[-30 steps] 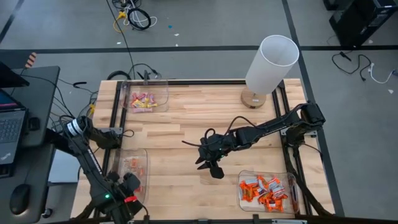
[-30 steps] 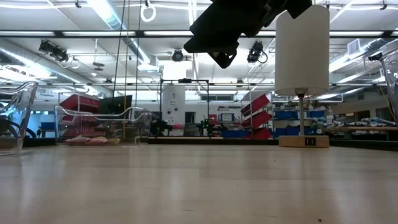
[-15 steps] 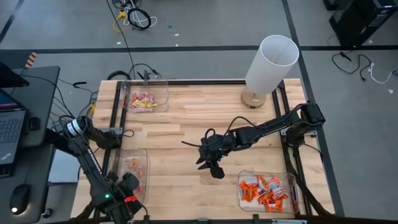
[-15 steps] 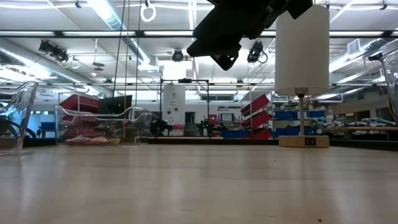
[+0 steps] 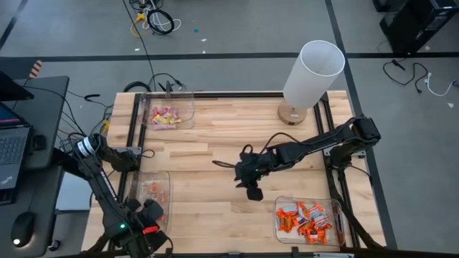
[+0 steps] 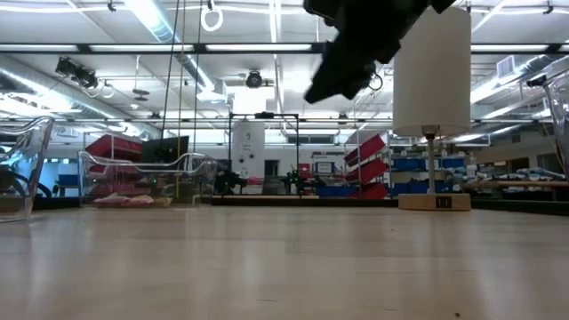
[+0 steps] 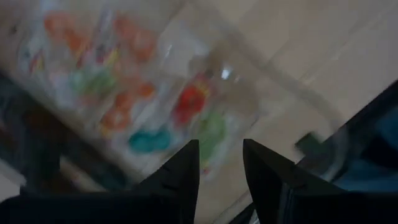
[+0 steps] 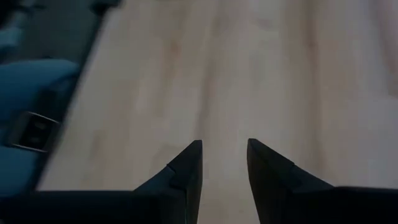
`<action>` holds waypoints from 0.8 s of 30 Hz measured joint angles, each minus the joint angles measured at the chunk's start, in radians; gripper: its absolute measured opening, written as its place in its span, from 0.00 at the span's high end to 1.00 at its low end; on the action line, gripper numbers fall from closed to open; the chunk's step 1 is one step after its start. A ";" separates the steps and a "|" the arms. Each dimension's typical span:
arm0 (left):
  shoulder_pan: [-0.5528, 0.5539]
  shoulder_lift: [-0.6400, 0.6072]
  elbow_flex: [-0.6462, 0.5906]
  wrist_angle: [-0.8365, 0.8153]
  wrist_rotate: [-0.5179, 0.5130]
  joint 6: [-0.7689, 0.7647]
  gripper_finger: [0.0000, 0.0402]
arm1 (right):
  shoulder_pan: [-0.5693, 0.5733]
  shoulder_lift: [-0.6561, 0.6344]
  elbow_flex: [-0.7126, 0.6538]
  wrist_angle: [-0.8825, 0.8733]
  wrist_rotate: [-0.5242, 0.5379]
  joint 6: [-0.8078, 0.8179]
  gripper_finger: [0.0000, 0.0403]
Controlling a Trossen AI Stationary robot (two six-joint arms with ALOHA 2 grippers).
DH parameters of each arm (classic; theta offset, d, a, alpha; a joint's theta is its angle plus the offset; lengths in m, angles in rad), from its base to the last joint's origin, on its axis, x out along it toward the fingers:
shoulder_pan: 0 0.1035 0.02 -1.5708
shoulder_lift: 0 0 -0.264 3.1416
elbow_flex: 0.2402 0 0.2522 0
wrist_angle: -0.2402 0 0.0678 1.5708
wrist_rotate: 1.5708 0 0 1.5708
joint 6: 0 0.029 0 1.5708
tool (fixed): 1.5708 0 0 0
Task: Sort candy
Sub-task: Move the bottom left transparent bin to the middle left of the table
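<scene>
My left gripper (image 5: pixel 150 210) (image 7: pixel 221 144) hangs open, pointing down, over the clear bin (image 5: pixel 167 188) at the near left. That bin holds pale candy with red and green (image 7: pixel 193 102); nothing is between the fingers. My right gripper (image 5: pixel 252 190) (image 8: pixel 224 144) is open above bare wood mid-table, slanting down, and is empty. Pink and yellow candy (image 5: pixel 165 115) lies in the far-left bin (image 5: pixel 191 107). Orange candy (image 5: pixel 307 218) fills the near-right bin (image 5: pixel 277 208).
A white lamp (image 5: pixel 312 68) stands on its wooden base (image 5: pixel 292 113) at the far right. Black rails (image 5: pixel 135 122) run along the table's left and right sides. A laptop and cables sit off the table to the left. Bare wood (image 5: pixel 215 143) lies between the bins.
My right gripper has turned at the wrist, and its fingers have swung a little toward the table's right edge, staying above the bare wood.
</scene>
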 joint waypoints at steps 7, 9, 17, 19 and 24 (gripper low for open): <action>0.000 0.000 0.069 -0.004 -0.267 0.084 0.68 | 0.000 -0.140 0.000 -0.289 0.179 0.055 0.72; 0.000 0.000 0.086 -0.003 -0.337 0.130 0.68 | 0.000 -0.178 0.000 -0.375 0.240 0.073 0.72; 0.000 0.000 0.116 -0.005 -0.567 0.268 0.68 | -0.001 -0.275 0.000 -0.711 0.443 0.224 0.72; 0.000 0.000 0.116 -0.006 -0.587 0.275 0.68 | 0.000 -0.291 0.000 -0.762 0.449 0.260 0.72; 0.000 0.000 0.116 -0.002 -0.633 0.313 0.68 | 0.007 -0.325 0.000 -0.823 0.451 0.302 0.72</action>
